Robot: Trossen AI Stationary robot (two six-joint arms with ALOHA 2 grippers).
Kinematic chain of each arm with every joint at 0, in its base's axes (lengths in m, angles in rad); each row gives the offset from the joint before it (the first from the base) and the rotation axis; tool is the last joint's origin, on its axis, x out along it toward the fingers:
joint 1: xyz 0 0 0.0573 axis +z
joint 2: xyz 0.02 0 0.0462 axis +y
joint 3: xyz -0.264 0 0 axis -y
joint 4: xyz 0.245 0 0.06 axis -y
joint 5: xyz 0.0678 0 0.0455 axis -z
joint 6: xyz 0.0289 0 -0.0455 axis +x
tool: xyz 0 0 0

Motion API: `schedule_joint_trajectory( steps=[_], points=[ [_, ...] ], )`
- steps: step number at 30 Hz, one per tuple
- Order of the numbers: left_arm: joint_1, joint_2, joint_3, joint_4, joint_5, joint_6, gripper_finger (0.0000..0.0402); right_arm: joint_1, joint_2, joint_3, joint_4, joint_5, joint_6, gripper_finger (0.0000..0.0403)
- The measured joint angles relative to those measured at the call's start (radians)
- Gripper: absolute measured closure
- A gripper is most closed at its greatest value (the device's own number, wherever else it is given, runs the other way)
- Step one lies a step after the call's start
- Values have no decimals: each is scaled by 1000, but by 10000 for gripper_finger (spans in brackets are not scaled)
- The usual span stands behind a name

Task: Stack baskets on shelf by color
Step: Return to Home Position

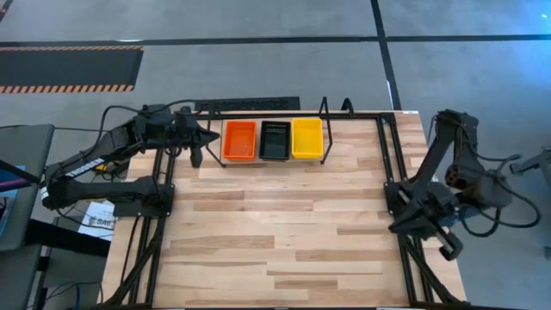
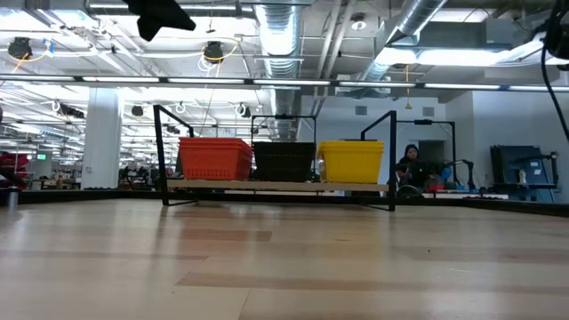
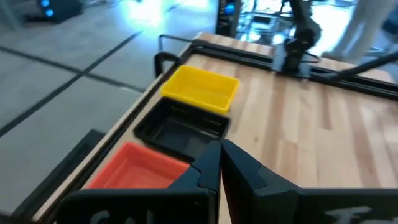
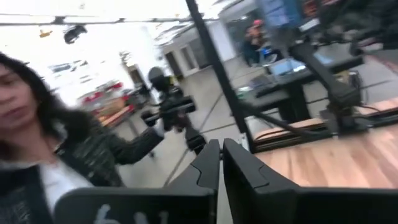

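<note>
**Surface.** Wooden table point(image 1: 284, 232) in an open workshop with a grey floor. The boards in front of the shelf carry no loose baskets.

**Shelf** point(image 2: 392, 160). Stands at the far edge of the table.

**Baskets.** All are on the shelf, side by side: orange baskets point(image 1: 240, 140), black baskets point(image 1: 275, 139), yellow baskets point(image 1: 306, 138). They are sorted by colour, with black in the middle.

**Left gripper** point(image 1: 196, 155). Clenched on nothing. It hangs just beside the orange end of the shelf, touching none of the baskets.

**Right gripper** point(image 1: 448, 248). Also closed and empty. It is folded back at the right table edge, well apart from the shelf.

**Step.** Judged to be the start of a reach, though the sorting looks complete. The next move calls for the right arm to unfold and reach in toward the yellow end of the shelf. The right arm is already moving.

**Views compared.**
- The high view gives the colour order and both arms, but not pile height.
- The low view shows the basket side walls and a person point(image 2: 411, 160) seated far behind.
- The left wrist view shows the basket insides are empty.
- The right wrist view misses the shelf and catches another person point(image 4: 37, 124) close by.
</note>
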Motion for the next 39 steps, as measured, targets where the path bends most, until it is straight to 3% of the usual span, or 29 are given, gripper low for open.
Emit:
schedule_joint_trajectory(
  steps=[8, 10, 12, 20, 24, 26, 29, 35, 39],
  points=[
    [0, 0, 0, -54, -53, -11, 401, -8, -59, 0, -57, -21, 3, 353],
    [0, 0, 0, -61, -41, 7, 401, -49, -98, 0, -87, -133, -18, 353],
    [0, 0, 0, -71, -19, 36, 401, -114, -140, 0, -141, -322, -41, 352],
    [-1, 0, 0, -67, 35, 75, 401, -514, -223, 0, -301, -914, -141, 352],
    [-1, 0, 0, -62, 73, 108, 401, -724, -261, 2, -523, -954, -69, 352],
    [-1, 0, 0, -61, 84, 122, 401, -818, -250, -3, -564, -974, -129, 352],
    [-1, 0, 0, -46, 83, 130, 401, -943, -248, -4, -505, -1084, -267, 352],
    [-1, 0, 0, -20, 83, 162, 402, -1183, -211, -38, -488, -1261, -369, 352],
    [-1, 0, 0, -16, 89, 165, 401, -1356, -145, -153, -250, -1553, -384, 352]
  ],
)
